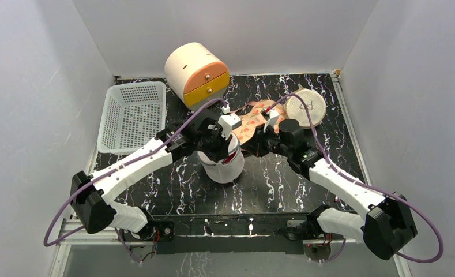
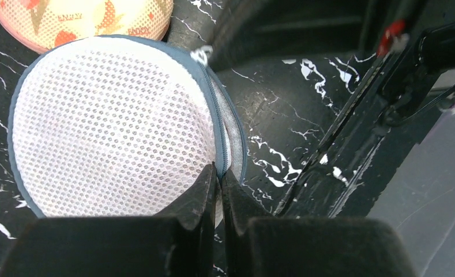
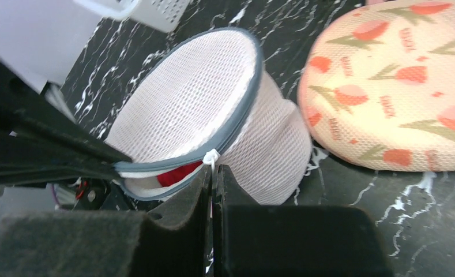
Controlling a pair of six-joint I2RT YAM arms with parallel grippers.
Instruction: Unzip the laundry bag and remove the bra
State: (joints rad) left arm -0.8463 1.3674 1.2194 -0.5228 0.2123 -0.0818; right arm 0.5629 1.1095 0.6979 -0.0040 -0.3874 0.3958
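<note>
The left tool (image 2: pixel 219 171) has its fingers pressed almost together, clamped on the blue-grey rim (image 2: pixel 241 151) of the white fine-mesh cylindrical laundry bag (image 2: pixel 109 127), right at the zipper line. The right tool (image 3: pixel 212 171) is closed on the white cord zipper pull (image 3: pixel 211 156) at its tips. The bag stands on the black marbled surface (image 3: pixel 357 202) between the two tools, its lid gaping partly open. Red fabric (image 3: pixel 176 173) shows inside. A peach tulip-printed padded fabric cup (image 3: pixel 398 86) lies ahead of the right tool, just beside the bag.

White, blue-grey-rimmed laundry bag (image 2: pixel 115 127)
</note>
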